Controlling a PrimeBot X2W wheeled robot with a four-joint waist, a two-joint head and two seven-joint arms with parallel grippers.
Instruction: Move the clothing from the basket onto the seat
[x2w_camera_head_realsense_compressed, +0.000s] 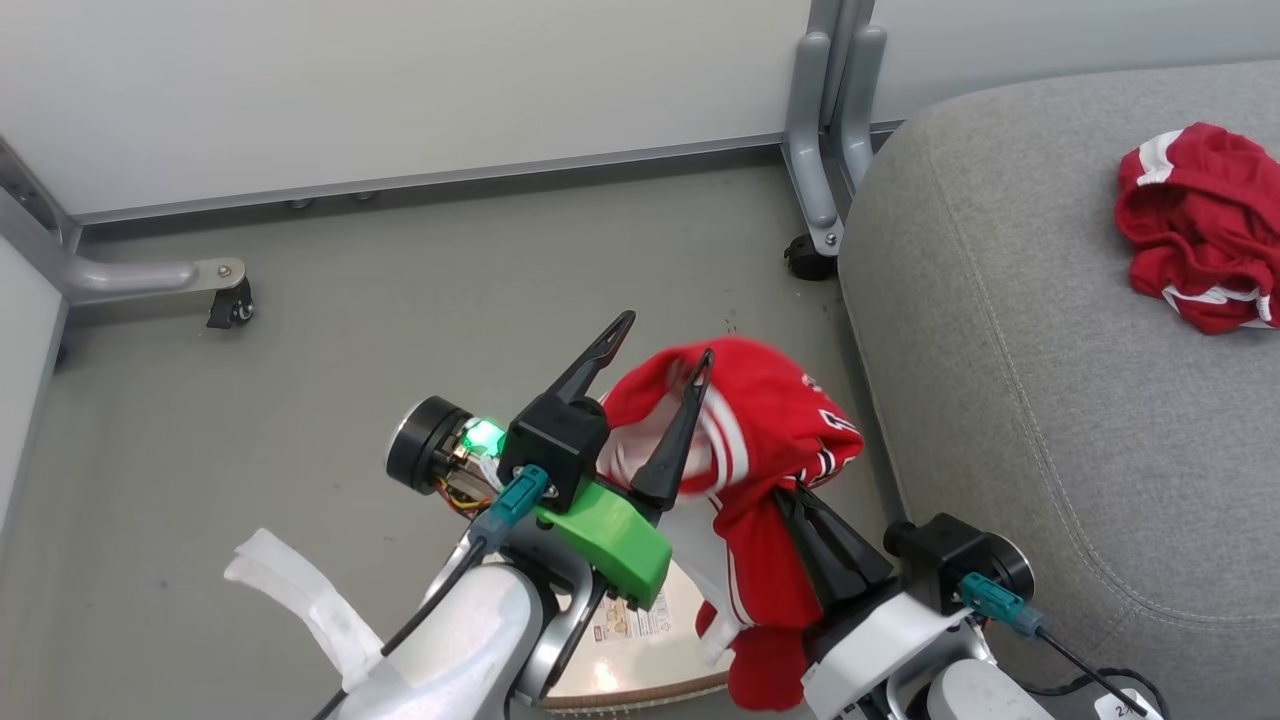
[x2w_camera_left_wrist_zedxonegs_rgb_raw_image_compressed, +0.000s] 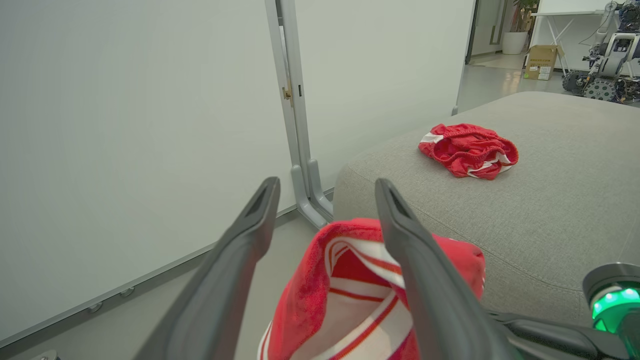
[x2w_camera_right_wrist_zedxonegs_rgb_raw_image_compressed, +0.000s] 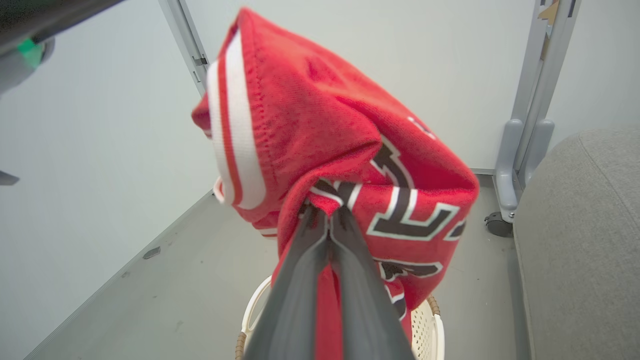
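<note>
the jersey (x2w_camera_right_wrist_zedxonegs_rgb_raw_image_compressed: 320, 115) is held up in the air by the right gripper (x2w_camera_right_wrist_zedxonegs_rgb_raw_image_compressed: 327, 215). its two dark fingers are clenched together on a fold of the red cloth right at the dark, white-edged numerals. the rest of the jersey is draped over and down around those fingers, with the white-striped trim turned to the left in the right wrist view. the basket (x2w_camera_right_wrist_zedxonegs_rgb_raw_image_compressed: 430, 330) is seen directly beneath the hanging cloth, standing on the grey floor (x2w_camera_head_realsense_compressed: 300, 400), with its cream perforated wall and brown rim showing.

the left gripper (x2w_camera_head_realsense_compressed: 669, 334) is released. its fingers are spread wide apart, and nothing is pinched between them. in the head view one of these fingers is laid across the upper part of the jersey, and in the left wrist view the striped edge of the cloth is seen low between the two fingers.

the seat (x2w_camera_head_realsense_compressed: 1020, 400) is found just to the right of the jersey, its rounded grey edge close beside the cloth. a second red garment (x2w_camera_head_realsense_compressed: 1195, 240) is lying crumpled on top of the seat, well apart from the jersey.

white panels (x2w_camera_head_realsense_compressed: 400, 90) and a grey post (x2w_camera_head_realsense_compressed: 830, 120) on a caster (x2w_camera_head_realsense_compressed: 808, 262) are seen behind.
</note>
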